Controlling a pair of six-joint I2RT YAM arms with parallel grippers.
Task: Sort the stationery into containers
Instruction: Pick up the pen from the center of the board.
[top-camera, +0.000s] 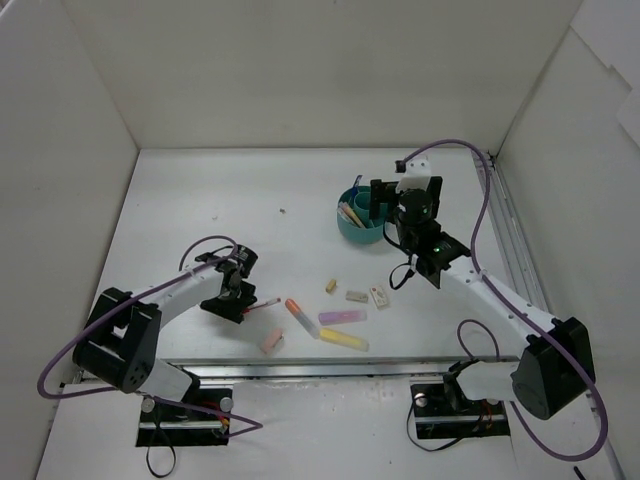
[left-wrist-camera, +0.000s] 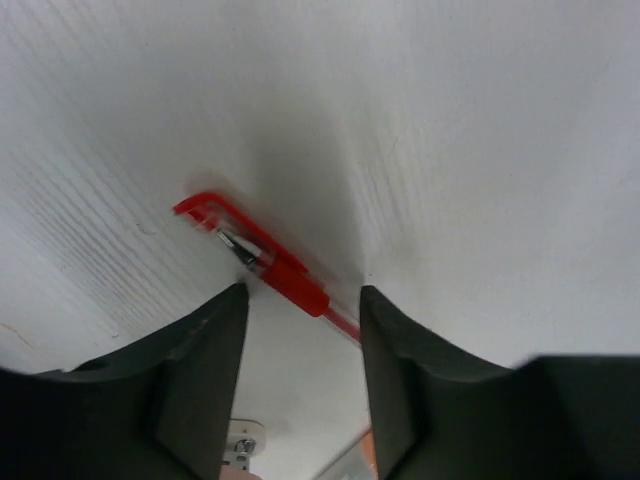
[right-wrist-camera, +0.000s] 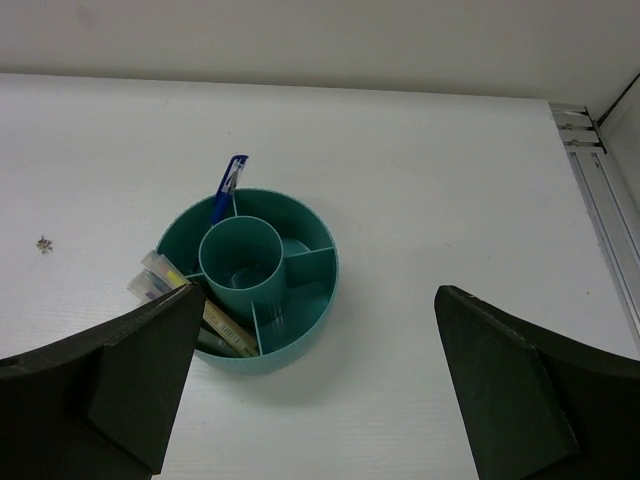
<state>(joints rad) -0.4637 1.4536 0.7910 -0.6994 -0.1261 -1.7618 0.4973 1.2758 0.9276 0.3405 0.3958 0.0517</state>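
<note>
Red pen (left-wrist-camera: 275, 265) on the table (left-wrist-camera: 480, 150), left hand (left-wrist-camera: 302, 300) astride it.
We judge it light, stiff, slick and round; our half-open fingers (left-wrist-camera: 205, 360) hold nothing yet and should pinch near one end.

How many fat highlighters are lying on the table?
3. The orange highlighter, purple highlighter and yellow highlighter lie close together on the table, near the middle of its front edge. More may be partly hidden in the teal cup.
</note>
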